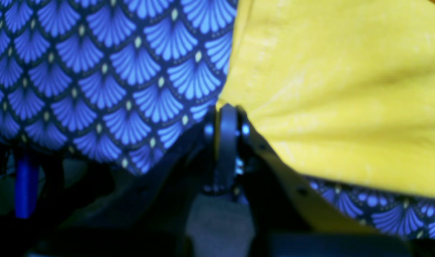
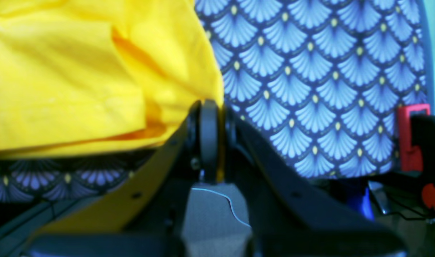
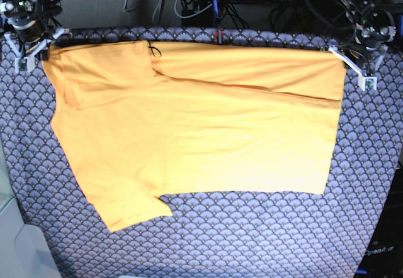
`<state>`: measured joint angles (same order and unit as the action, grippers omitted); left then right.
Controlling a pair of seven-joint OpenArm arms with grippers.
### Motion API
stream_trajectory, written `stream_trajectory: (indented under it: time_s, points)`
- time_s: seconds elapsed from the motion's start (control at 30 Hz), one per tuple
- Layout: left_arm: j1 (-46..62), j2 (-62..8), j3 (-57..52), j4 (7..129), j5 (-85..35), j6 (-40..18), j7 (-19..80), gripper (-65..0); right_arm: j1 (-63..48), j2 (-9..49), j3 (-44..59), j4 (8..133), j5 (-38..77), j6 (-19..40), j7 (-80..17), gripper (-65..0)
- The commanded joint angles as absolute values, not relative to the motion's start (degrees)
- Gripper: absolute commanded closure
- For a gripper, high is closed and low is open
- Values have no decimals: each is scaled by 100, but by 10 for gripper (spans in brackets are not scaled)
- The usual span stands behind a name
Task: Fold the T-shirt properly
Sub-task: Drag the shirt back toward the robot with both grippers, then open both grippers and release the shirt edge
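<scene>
- Left wrist view: my left jaws (image 1: 227,116) are clenched on an edge of the plain yellow-orange short-sleeved cotton T-shirt (image 1: 338,100). Cloth fans out from the pinch in tight radial creases, so I judge it under tension; the grip is at a corner so that a whole edge can be pulled straight at once. Beneath lies the table's blue fan-patterned cloth (image 1: 96,78).
- Right wrist view: my right jaws (image 2: 209,117) are likewise clamped on the T-shirt (image 2: 78,78). Two layers show here, one hem lying over another, and a sliver of fabric runs down between the jaws. The shirt sits left of the pinch; patterned cloth is bare to the right.
- Base view: the T-shirt (image 3: 201,139) lies spread on the table (image 3: 264,240), long axis across the picture. The right jaws (image 3: 28,42) hold the far corner at the sleeve end, the left jaws (image 3: 359,67) the far corner at the other end. A far strip appears doubled over, with a diagonal crease. One sleeve juts toward the near edge. Judgement: both far corners are held to draw that long edge straight.
</scene>
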<state>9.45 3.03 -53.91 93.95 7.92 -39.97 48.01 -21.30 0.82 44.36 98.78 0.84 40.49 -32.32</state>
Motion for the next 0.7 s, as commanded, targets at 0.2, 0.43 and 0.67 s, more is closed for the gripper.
stream_trajectory:
  time_s: [0.2,0.43,0.67]
  points:
    - [1051,251,-5411,9437,848,-3960,4743,0,-2255,163,4470,9947,92,4000,-3116,0]
    - [1051,224,-5411,9437,848,-3960,4734,0,-2255,163,4462,9947,92,4000,-3116,-6]
    - [1051,224,-5402,9437,848,-4000,4725,-218,-2255,180,4444,9947,92,4000,-3116,-215]
